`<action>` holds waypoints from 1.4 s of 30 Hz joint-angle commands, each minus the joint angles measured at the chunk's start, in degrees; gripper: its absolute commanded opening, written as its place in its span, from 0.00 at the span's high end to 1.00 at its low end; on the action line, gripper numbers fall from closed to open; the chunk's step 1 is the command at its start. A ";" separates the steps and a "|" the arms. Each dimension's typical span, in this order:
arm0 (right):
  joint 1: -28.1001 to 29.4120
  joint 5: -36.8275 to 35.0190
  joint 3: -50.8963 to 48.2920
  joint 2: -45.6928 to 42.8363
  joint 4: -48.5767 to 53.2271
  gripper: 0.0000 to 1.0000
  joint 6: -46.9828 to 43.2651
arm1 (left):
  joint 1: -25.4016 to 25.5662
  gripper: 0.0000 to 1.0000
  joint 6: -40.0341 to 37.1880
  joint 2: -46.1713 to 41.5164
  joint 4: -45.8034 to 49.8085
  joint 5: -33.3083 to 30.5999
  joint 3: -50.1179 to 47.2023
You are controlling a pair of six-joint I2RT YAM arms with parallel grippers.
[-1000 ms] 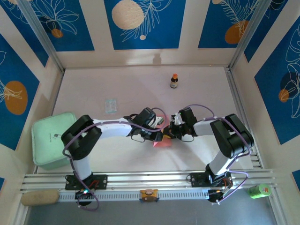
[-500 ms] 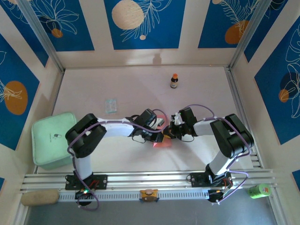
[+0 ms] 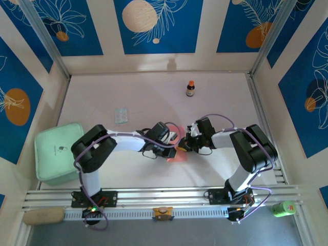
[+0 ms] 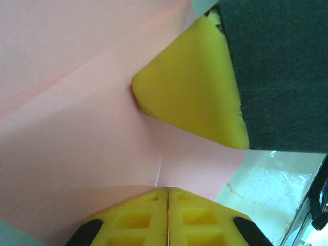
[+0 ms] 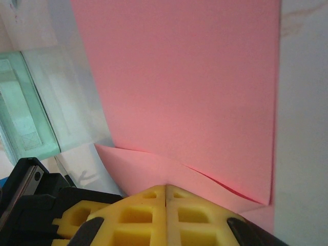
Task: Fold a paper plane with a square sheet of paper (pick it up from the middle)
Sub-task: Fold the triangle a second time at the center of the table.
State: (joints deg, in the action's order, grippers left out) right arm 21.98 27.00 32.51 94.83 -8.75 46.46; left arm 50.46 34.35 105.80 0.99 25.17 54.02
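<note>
Top external view first: small brown bottle (image 3: 190,88) upright toward the far side of the table (image 3: 102,92), taken here as the marker for everything else. Nearer the arm bases than the bottle and a touch to its left: pink paper sheet (image 3: 178,156), partly folded, flat on the table, mostly covered by the two arm ends. Right over it, left gripper (image 3: 172,150) reaching in from the bottle's left side and right gripper (image 3: 184,147) reaching in from the right, almost straight below the bottle, tips just beside each other. Well left of the bottle, a small pale packet (image 3: 121,115) flat on the table. Farther left still and nearer the bases, a mint-green box (image 3: 56,152).

Left wrist view: left gripper (image 4: 167,190) with yellow fingers (image 4: 133,218) pressed tight together, no gap at the seam, closed at the near edge of the paper sheet (image 4: 77,133), right at the end of a crease. Seems to be pinching that edge, though too close to be sure. Beyond, the yellow tip of the right gripper (image 4: 137,95) touching the paper surface point-first.

Right wrist view: right gripper (image 5: 166,190) clenched as well, fingers (image 5: 205,215) flush against each other, closed on themselves. Paper sheet (image 5: 195,87) spread ahead on the table, with a folded flap and its curved edge just past the fingertips.
</note>
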 commanded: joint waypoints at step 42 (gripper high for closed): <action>-0.53 -3.19 -0.37 0.80 5.41 1.00 -0.50 | -0.80 0.95 -0.98 -4.86 2.38 -2.92 0.73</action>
State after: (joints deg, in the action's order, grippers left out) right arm 21.98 27.05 32.69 94.83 -8.14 46.46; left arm 50.09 34.02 97.78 3.90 21.82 52.71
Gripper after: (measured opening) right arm 0.053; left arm 0.064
